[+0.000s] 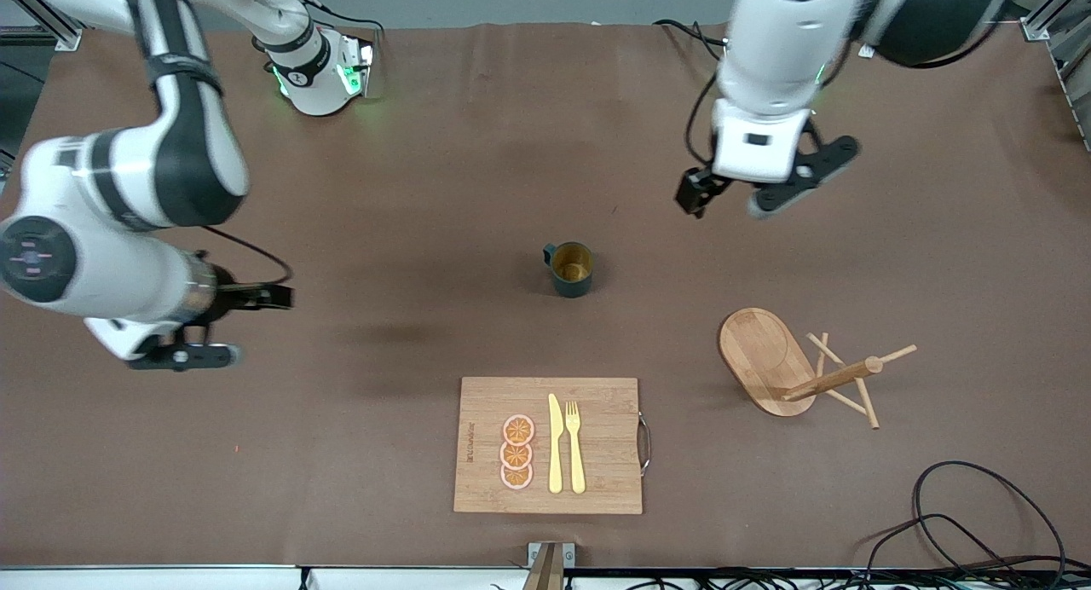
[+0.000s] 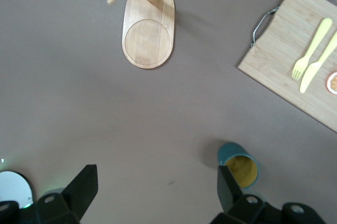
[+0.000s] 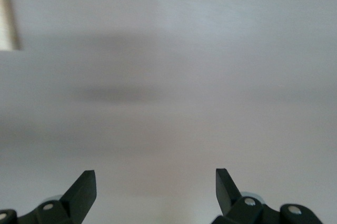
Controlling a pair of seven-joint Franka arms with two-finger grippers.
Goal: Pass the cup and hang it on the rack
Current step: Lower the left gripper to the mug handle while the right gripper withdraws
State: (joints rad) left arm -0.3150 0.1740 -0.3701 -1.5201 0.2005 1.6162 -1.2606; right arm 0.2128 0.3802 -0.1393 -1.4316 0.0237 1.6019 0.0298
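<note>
The dark teal cup with a yellow inside stands upright on the brown table near its middle, its handle toward the right arm's end. It also shows in the left wrist view, partly covered by one finger. The wooden rack stands toward the left arm's end, nearer the front camera than the cup, and its oval base shows in the left wrist view. My left gripper is open and empty in the air over bare table, apart from the cup. My right gripper is open and empty over bare table at the right arm's end.
A rectangular wooden cutting board with a yellow knife, a yellow fork and three orange slices lies near the front edge, nearer the camera than the cup; it shows in the left wrist view. Black cables lie at the front corner by the left arm's end.
</note>
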